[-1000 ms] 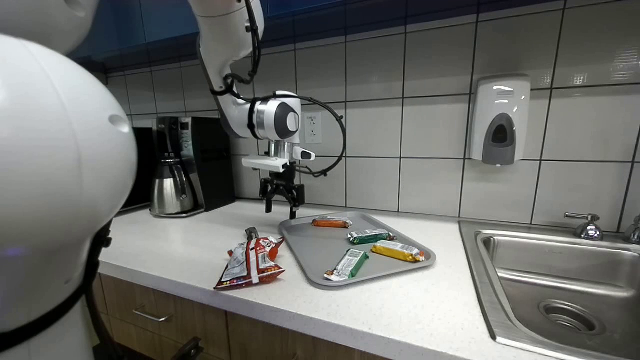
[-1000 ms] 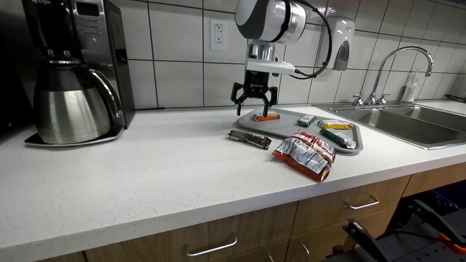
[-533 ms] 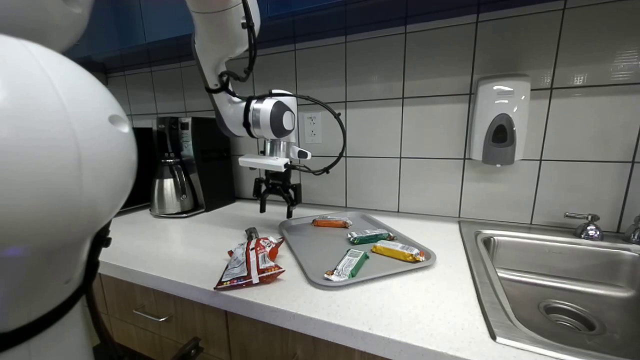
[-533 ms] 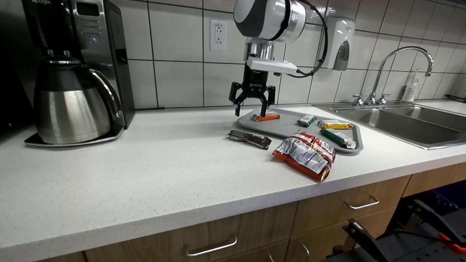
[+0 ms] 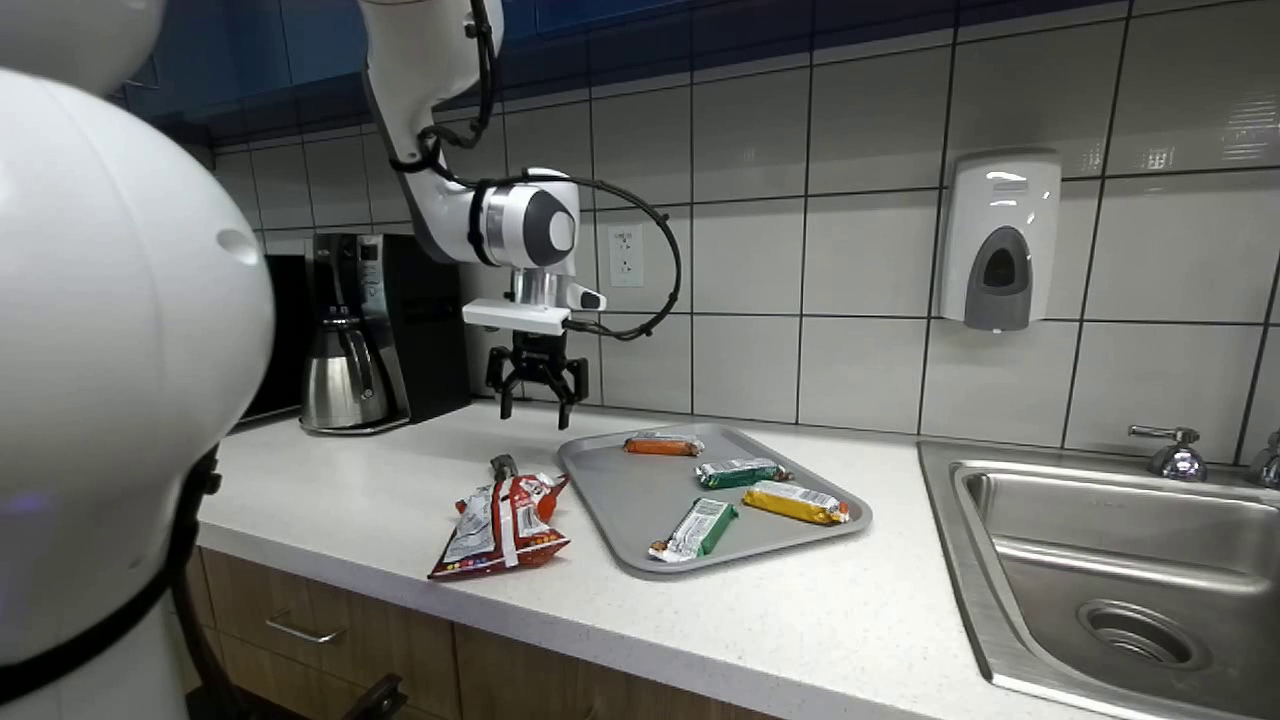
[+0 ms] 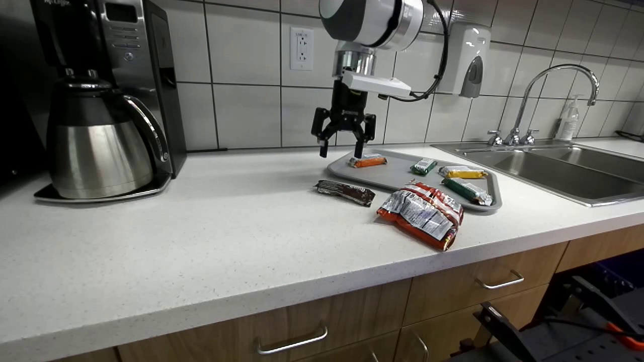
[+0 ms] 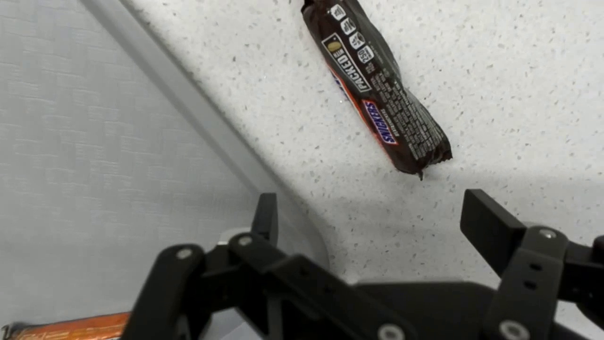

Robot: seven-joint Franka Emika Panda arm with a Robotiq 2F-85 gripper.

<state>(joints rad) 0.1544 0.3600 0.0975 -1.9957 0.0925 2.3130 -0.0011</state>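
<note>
In the wrist view, the gripper [image 7: 370,212] stands spread, its two fingers [image 7: 266,219] well apart, with the speckled countertop [image 7: 528,113] visible between the tips. The Snickers bar [image 7: 373,89] lies on the countertop ahead of the fingertips, out of contact, with its printed back panel partly facing up. The grey tray [image 7: 118,141] occupies the left side and extends beneath one finger; an orange-wrapped bar [image 7: 71,328] rests on it at the lower left corner. In an exterior view, the gripper hangs above the countertop near the tray's end; the Snickers bar lies beside the tray, near the red snack bag [image 6: 422,216]. A steel carafe [image 6: 100,156] is seated in the coffee maker [image 6: 126,65]. In an exterior view, the tray also bears two green-wrapped bars [image 5: 742,476] and a yellow-wrapped bar [image 5: 796,502]. Here, only the dark end of the Snickers bar shows behind the snack bag. A soap dispenser [image 5: 1003,235] is mounted on the tiled wall [image 5: 870,130]; the stainless sink [image 5: 972,560] is set into the countertop.
</note>
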